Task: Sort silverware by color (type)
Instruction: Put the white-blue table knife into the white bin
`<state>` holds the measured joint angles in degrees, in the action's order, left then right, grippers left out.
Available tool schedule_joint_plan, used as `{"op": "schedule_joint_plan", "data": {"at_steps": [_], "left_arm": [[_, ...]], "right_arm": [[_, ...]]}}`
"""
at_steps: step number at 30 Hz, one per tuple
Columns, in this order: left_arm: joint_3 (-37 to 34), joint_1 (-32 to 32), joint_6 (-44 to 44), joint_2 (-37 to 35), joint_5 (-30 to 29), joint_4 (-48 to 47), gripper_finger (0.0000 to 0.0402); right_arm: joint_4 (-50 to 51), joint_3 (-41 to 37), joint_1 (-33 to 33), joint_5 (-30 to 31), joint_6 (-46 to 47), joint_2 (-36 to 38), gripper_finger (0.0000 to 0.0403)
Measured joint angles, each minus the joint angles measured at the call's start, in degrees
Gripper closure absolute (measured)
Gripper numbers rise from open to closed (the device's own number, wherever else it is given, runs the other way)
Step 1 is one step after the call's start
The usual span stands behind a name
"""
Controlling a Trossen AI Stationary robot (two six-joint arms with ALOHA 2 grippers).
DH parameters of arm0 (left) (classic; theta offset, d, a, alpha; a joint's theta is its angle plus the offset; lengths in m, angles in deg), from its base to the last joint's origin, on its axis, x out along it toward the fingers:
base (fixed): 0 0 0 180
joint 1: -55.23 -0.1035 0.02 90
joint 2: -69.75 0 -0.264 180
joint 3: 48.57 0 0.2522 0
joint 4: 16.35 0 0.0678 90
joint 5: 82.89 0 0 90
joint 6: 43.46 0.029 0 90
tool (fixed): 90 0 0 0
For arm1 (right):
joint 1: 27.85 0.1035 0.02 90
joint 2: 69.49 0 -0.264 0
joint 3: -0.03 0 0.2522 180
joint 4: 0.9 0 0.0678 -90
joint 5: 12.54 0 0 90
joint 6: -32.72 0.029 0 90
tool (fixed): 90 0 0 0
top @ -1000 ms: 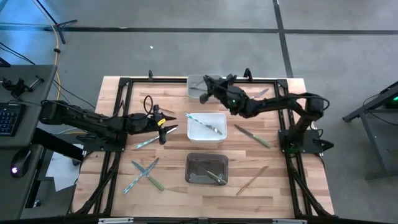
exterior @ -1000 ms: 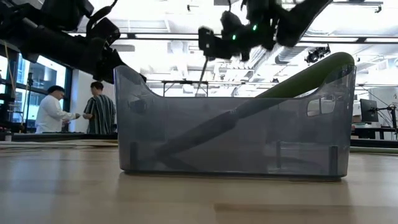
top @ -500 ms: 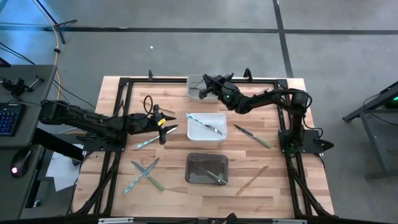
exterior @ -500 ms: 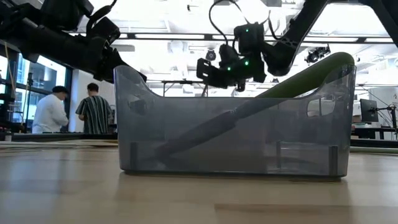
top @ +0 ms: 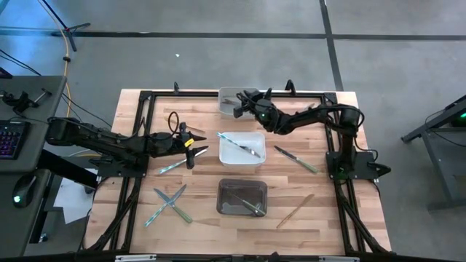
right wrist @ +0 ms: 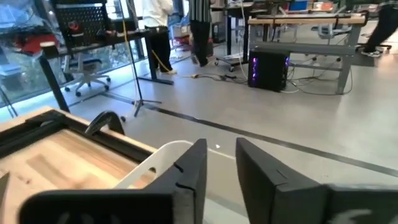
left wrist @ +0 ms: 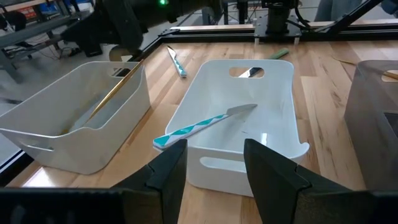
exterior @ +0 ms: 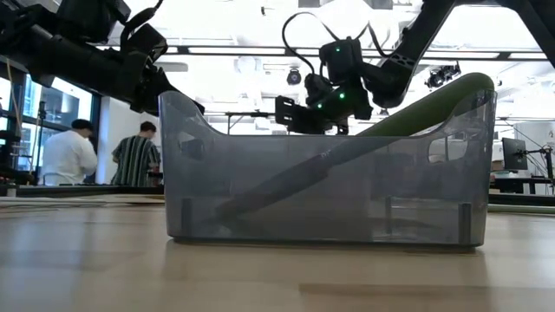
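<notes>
My right gripper (top: 239, 104) (right wrist: 221, 165) hangs over the light grey bin (top: 226, 97) at the table's far edge. Its fingers stand a little apart with nothing between them. A tan-handled piece (left wrist: 112, 93) leans inside that bin against its wall. My left gripper (top: 191, 154) (left wrist: 214, 165) hovers open at the left of the white bin (top: 251, 137), where a blue-handled knife (top: 240, 145) (left wrist: 199, 124) lies. The dark bin (top: 242, 186) (exterior: 329, 191) holds a green-handled piece (top: 251, 207) (exterior: 434, 102) that leans on its rim.
Loose silverware lies on the table: a blue-handled piece (top: 173, 167) by the left gripper, a crossed pair (top: 169, 202) near left, a green-handled one (top: 296, 159), a tan one (top: 295, 210) near right. A black frame rims the table. People stand in the room beyond.
My right gripper has come down toward the light grey bin at the far edge and drawn slightly to the left. The thin piece that hung below it a second ago no longer shows under it in the low view.
</notes>
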<state>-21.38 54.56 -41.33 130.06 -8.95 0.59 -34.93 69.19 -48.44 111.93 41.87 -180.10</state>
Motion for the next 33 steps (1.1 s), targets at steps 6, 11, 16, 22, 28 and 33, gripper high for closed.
{"op": "schedule_joint_plan", "data": {"at_steps": [6,11,16,22,28,33], "left_arm": [[0.0,0.0,0.0,0.0,0.0,-0.1,0.025],[0.0,0.0,0.0,0.0,0.0,-0.8,0.025],[0.0,0.0,0.0,0.0,0.5,-1.3,0.025],[0.0,0.0,0.1,0.0,0.9,-1.3,0.025],[0.0,0.0,0.2,0.0,2.3,-1.4,0.025],[0.0,0.0,-0.2,0.0,3.7,-3.5,0.025]], "right_arm": [[6.0,0.0,0.9,0.0,0.9,1.6,0.0286],[12.4,0.0,1.0,0.0,0.6,6.1,0.027],[24.7,0.0,1.1,-3.8,-2.9,14.2,0.0277],[38.5,0.0,1.8,-10.0,-8.9,22.9,0.0345],[21.3,-10.5,1.5,-23.6,-12.8,24.8,0.039],[-0.9,-23.8,0.6,-30.1,-11.0,24.9,0.04]]}}
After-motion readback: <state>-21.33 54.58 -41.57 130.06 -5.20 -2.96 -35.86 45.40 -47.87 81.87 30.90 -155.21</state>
